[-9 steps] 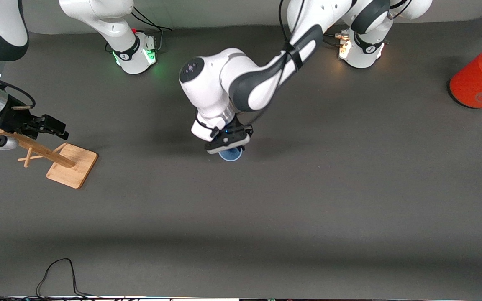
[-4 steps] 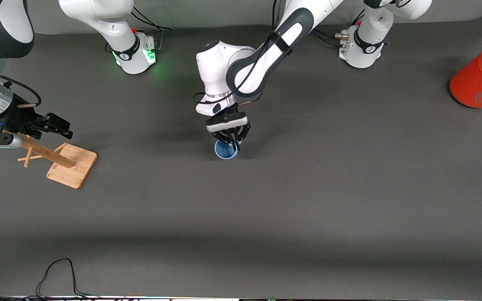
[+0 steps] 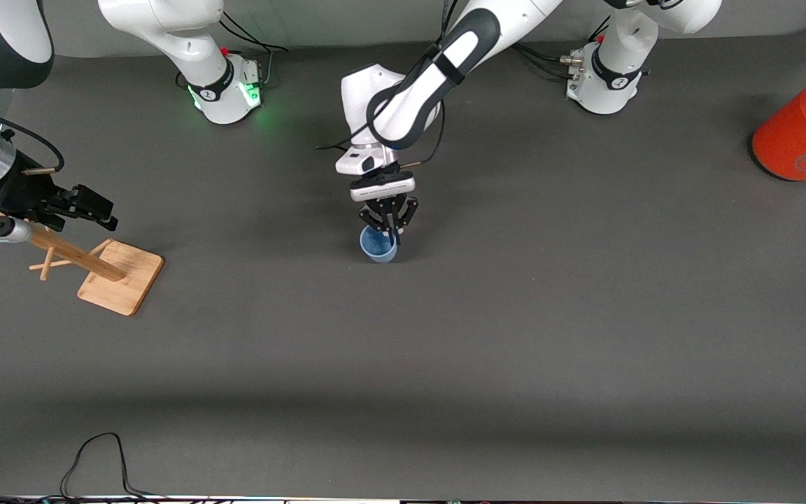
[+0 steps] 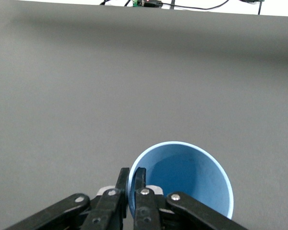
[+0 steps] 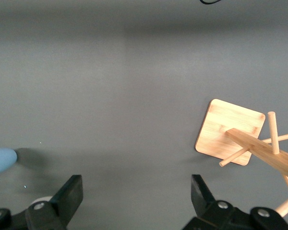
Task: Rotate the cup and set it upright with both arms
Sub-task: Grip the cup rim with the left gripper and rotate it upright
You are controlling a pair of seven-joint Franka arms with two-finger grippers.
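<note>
Since half a second ago the left arm has moved lower, its hand turning while staying clamped on the cup. At the right arm's end of the worktop [image 3: 445, 364], the right hand [image 3: 71, 206] waits in the air with its fingers spread wide and holding nothing, over the upright post of a wooden peg stand [image 3: 105, 269] whose square base lies flat just below it. Mid-worktop, the left hand [image 3: 389, 224] points down, its fingers [image 4: 137, 179] closed thin on the cup's rim, one outside the wall and one inside. The cup [image 3: 378, 245] sits directly under that hand, its mouth open upward and a little toward the front camera, long axis close to upright; in the left wrist view the cup [image 4: 182, 184] shows its pale-blue inside. Whether its base rests on the worktop cannot be told. Well away from the left hand, at the left arm's end, stands an orange can [image 3: 805, 129] with a grey top.
</note>
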